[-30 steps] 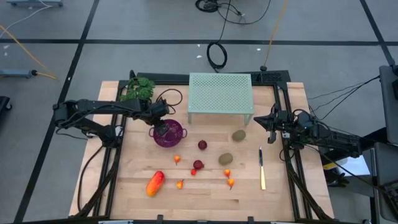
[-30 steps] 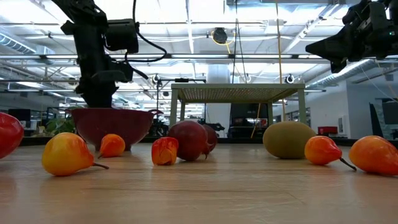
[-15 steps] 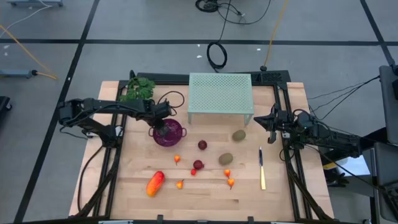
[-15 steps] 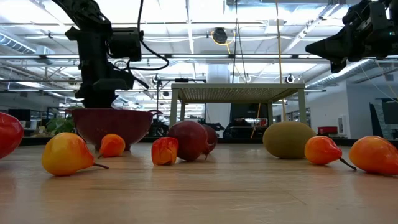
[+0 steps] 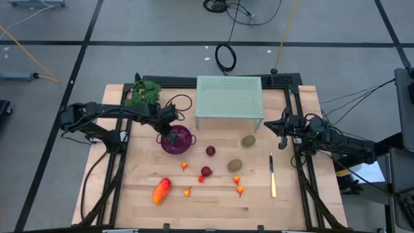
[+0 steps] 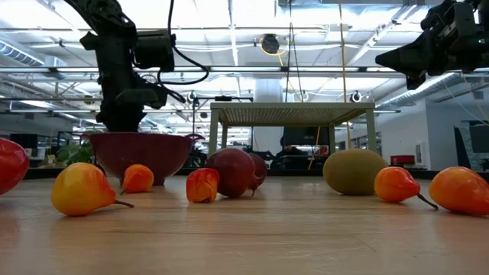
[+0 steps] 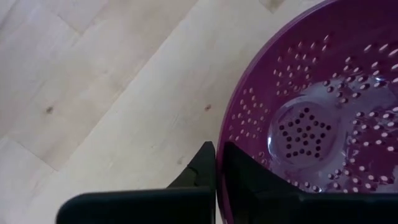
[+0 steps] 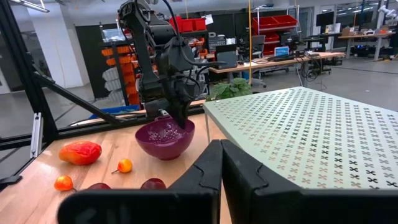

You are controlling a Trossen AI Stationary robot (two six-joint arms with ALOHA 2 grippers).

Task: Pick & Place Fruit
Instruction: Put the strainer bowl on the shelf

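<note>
The left gripper (image 5: 169, 134) sits at the far-left rim of the purple colander bowl (image 5: 183, 144), left of centre in the high view. In its wrist view the 2 fingers are pinched on that rim — 1 outside the wall, 1 inside. So the bowl is what it holds, not fruit, and the bowl is empty.

All the fruit lies below or to the right of the bowl. Nearest are a tiny orange-red bit (image 5: 184, 166) just below it and a dark red ball (image 5: 210, 151) to its right. A 2nd dark red ball (image 5: 206, 171) is below that. The longish orange-red piece (image 5: 160, 190) lies at lower left, its long axis tilted up to the right. The 2 brownish-green ovals (image 5: 248, 140) (image 5: 234, 166) lie further right, nearer the right arm.

The right gripper (image 5: 272, 125) waits closed and empty at the table's right edge. The pale green perforated stand (image 5: 229, 97) is above the fruit, the leafy sprig (image 5: 143, 92) at upper left, the knife (image 5: 272, 176) at lower right — none of them blocks the way from bowl to fruit.
</note>
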